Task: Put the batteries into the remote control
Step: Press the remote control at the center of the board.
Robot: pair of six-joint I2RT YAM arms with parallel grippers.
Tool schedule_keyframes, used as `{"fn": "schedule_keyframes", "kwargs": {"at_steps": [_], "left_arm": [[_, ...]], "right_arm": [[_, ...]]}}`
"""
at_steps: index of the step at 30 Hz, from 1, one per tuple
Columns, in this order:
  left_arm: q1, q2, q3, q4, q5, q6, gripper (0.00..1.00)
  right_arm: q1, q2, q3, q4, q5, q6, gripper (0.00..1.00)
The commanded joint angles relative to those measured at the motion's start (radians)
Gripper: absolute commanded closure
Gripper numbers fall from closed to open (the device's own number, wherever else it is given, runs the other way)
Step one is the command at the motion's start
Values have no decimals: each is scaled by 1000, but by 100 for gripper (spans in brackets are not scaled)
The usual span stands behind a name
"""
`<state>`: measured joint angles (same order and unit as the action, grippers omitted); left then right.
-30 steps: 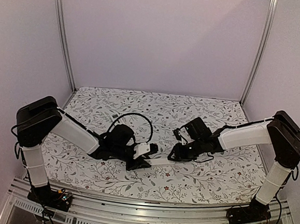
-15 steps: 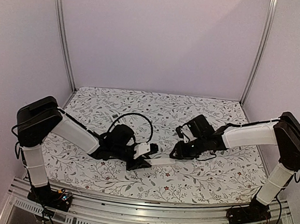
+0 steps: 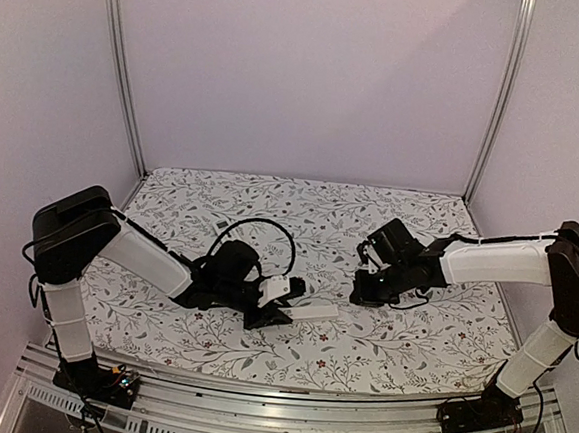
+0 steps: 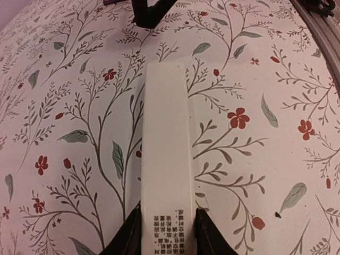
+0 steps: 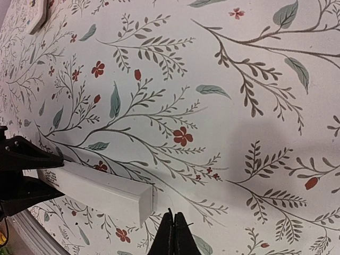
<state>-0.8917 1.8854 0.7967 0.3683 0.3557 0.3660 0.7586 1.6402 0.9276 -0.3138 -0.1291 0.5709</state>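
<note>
1. White remote (image 4: 166, 154) lies mid-frame on the floral table (image 4: 276, 175); left gripper (image 4: 166, 236) clamps its end at the bottom edge.
2. Right gripper (image 5: 173, 234) is pinched shut and empty, bottom centre, just beside the remote's free end.
3. No batteries in view.
4. Judged step: working at the remote's free end. Next: bring the right gripper back to that end, spread the jaws.

One slim white rectangular plastic remote control (image 3: 312, 311) is at the centre. One small flat white plastic piece (image 3: 215, 228) is toward ten o'clock from it. There is one floral-printed white tablecloth (image 3: 271, 200). There are two white-and-black robot arms: the left arm (image 3: 146, 260) at nine o'clock and the right arm (image 3: 492, 261) at three o'clock.
</note>
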Motion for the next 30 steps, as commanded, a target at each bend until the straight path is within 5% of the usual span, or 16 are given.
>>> {"fn": "schedule_keyframes", "kwargs": {"at_steps": [1, 9, 30], "left_arm": [[4, 22, 9, -25, 9, 5, 69], [3, 35, 21, -25, 16, 2, 69], [1, 20, 6, -50, -6, 16, 63]], "right_arm": [[41, 38, 13, -50, 68, 32, 100], [119, 181, 109, -43, 45, 29, 100], [106, 166, 85, -71, 108, 22, 100]]}}
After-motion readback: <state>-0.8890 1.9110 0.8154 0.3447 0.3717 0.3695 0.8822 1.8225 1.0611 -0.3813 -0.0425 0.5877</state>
